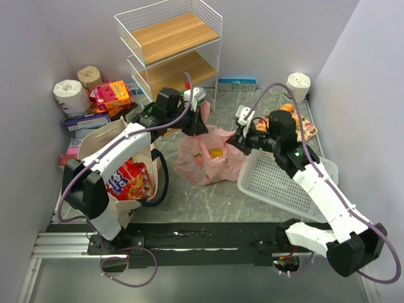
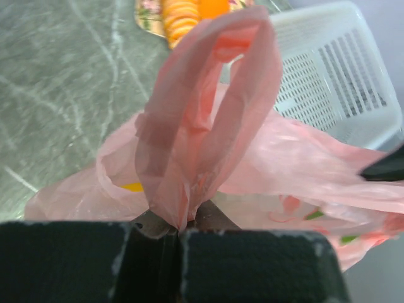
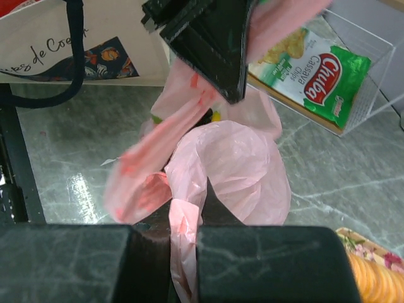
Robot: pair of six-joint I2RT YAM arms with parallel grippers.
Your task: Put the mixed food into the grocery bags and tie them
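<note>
The pink fruit-printed plastic bag [image 1: 208, 154] sits mid-table with an orange fruit [image 1: 216, 152] inside. My left gripper [image 1: 197, 121] is shut on one loop handle [image 2: 208, 120], held up above the bag. My right gripper [image 1: 243, 140] is shut on the other loop handle [image 3: 233, 164], at the bag's right edge. In the right wrist view the left gripper [image 3: 214, 44] hangs above the bag. The beige canvas tote [image 1: 120, 161] stands at the left with red snack packets [image 1: 129, 180] inside. Its dark strap and black script show in the right wrist view [image 3: 57, 50].
A white perforated basket [image 1: 284, 183] lies tilted right of the bag. A flowered plate of orange slices [image 1: 303, 126] is behind it. A wire shelf rack [image 1: 170, 44] stands at the back, holding a green Chuba packet [image 3: 309, 69]. Toilet-paper rolls [image 1: 69, 95] and boxes are at far left.
</note>
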